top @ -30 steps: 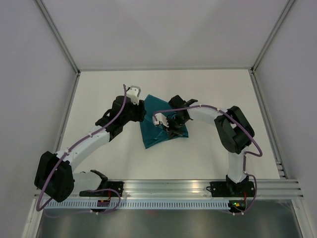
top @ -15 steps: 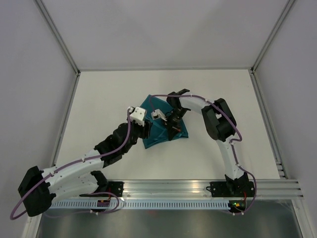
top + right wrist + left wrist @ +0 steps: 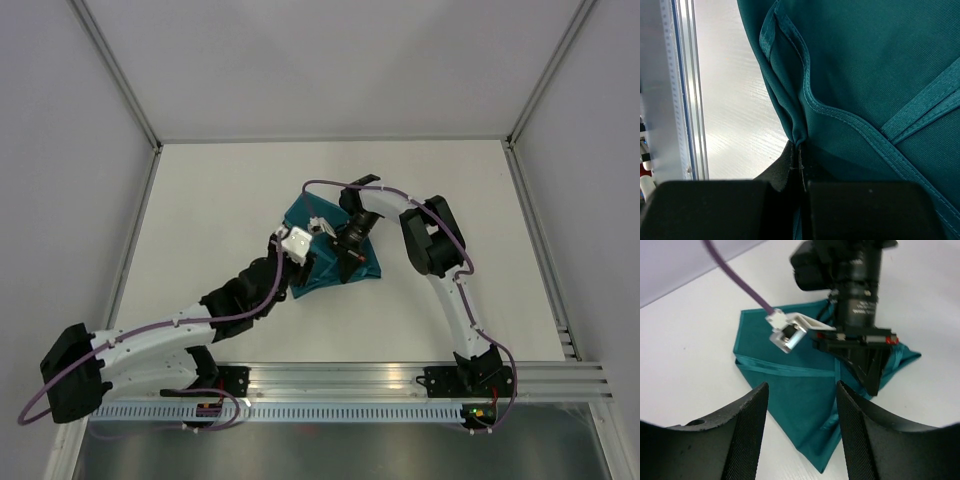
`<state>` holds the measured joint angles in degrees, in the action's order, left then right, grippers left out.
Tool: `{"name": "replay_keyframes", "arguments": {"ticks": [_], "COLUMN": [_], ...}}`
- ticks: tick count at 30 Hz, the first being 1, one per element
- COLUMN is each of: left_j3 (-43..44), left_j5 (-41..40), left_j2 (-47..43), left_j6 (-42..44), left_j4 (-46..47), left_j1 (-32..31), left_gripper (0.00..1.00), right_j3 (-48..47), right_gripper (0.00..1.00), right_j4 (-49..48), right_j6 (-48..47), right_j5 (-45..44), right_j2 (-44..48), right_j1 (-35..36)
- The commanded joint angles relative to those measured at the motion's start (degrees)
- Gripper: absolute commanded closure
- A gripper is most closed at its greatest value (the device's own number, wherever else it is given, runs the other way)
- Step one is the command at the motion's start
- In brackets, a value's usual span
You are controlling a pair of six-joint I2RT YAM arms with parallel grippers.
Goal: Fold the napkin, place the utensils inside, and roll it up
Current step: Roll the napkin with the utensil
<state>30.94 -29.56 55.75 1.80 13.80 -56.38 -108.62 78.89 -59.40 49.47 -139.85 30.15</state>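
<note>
The teal-green napkin lies bunched and partly folded in the middle of the table. In the left wrist view its pointed corner lies between my left gripper's fingers. My left gripper is open and empty, well above the napkin's near left edge. My right gripper points down onto the napkin and is shut on a fold of the cloth, seen pinched in the right wrist view. No utensils show in any view.
White walls and metal frame posts enclose the table. The aluminium rail with both arm bases runs along the near edge. My two arms come close together over the napkin.
My left arm has swung down and right, from the napkin's far left corner to its near left edge. My right arm has folded in tighter, gripper staying on the cloth, which has bunched.
</note>
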Motion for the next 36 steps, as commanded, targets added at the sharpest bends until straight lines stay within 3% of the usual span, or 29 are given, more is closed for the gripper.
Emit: {"name": "replay_keyframes", "arguments": {"ticks": [1,10,18,36], "left_j3": [2.9,4.21,6.68,10.72], "left_j5": [-0.94,11.01,14.87,22.88], "left_j2": [5.31,15.43,27.82,35.31], "left_j6": [8.12,17.7,21.49,22.63], "left_j4": [3.33,4.57,6.85,3.87], "left_j1": [-4.16,-8.22,-7.7,-0.84], "left_gripper": [0.38,0.33,0.31,0.32], "right_j3": [-2.82,-3.09,-3.18,-3.62], "right_gripper": [0.99,1.0,1.0,1.0], "right_j4": [3.64,3.9,3.64,3.9], "right_j6": [-3.36,-2.83,-2.48,-2.21], "right_j5": [1.94,2.21,2.38,2.91], "right_j2": [-2.7,-3.94,-4.11,-4.64], "right_j1": [-0.53,-0.97,-1.5,-2.29]}}
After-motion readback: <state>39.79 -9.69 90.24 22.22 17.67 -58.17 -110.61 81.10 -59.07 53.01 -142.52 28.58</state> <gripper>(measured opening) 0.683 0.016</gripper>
